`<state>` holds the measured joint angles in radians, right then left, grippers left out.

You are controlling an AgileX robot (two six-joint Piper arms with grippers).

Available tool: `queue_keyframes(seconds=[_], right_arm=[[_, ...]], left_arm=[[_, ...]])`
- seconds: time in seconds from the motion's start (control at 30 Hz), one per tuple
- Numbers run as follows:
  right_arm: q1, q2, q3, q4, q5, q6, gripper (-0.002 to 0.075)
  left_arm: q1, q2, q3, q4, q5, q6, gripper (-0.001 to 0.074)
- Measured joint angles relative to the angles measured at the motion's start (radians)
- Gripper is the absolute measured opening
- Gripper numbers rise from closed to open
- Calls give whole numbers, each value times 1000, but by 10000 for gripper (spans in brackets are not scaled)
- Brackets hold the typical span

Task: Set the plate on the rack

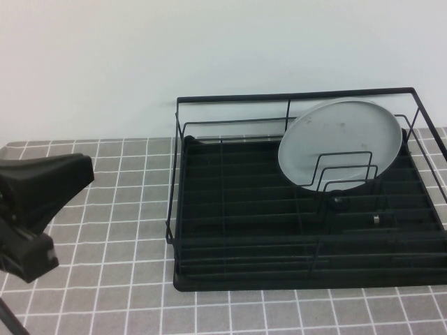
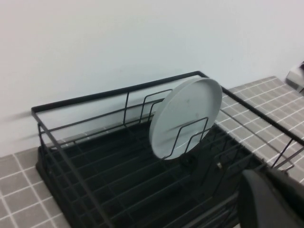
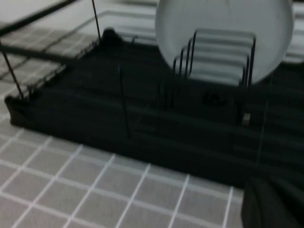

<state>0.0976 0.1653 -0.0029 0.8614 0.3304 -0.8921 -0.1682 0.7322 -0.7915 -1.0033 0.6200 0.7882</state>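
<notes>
**Already racked: plate standing on edge among the dividers**

Plate [image 1: 340,142] sits in the rack [image 1: 244,244], far-right part, upright on its edge and leaning back toward the far rail. Divider loops [image 1: 346,171] cross in front of its lower half. Face pale grey-blue, faint specks. Nothing touches it but wire.

Rack rests on a grey tiled tabletop [image 1: 105,209], white wall behind.

Left gripper [image 1: 28,209]: near-left, well apart from the rack, over the tiles. Only a dark bulk shows; cannot tell how its fingers stand, nothing seen in it.

Right gripper [image 3: 275,204]: out of the high view; probably the dark shape at the corner of its own wrist view, near side of the rack. Fingers hidden, cannot tell.
</notes>
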Motion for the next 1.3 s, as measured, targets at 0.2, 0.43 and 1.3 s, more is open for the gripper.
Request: queue_keyframes(seconds=[0.2,0.43,1.3], right_arm=[[0,0,39,1,27,0,-3],[0,0,39,2,42,0,-3],[0,0,39,2,42,0,-3]], left_arm=[[0,0,0,31,-57,27,0],[0,-21,11,166,-122,9,0],[2,-723,826,855,-528,-788,0]])
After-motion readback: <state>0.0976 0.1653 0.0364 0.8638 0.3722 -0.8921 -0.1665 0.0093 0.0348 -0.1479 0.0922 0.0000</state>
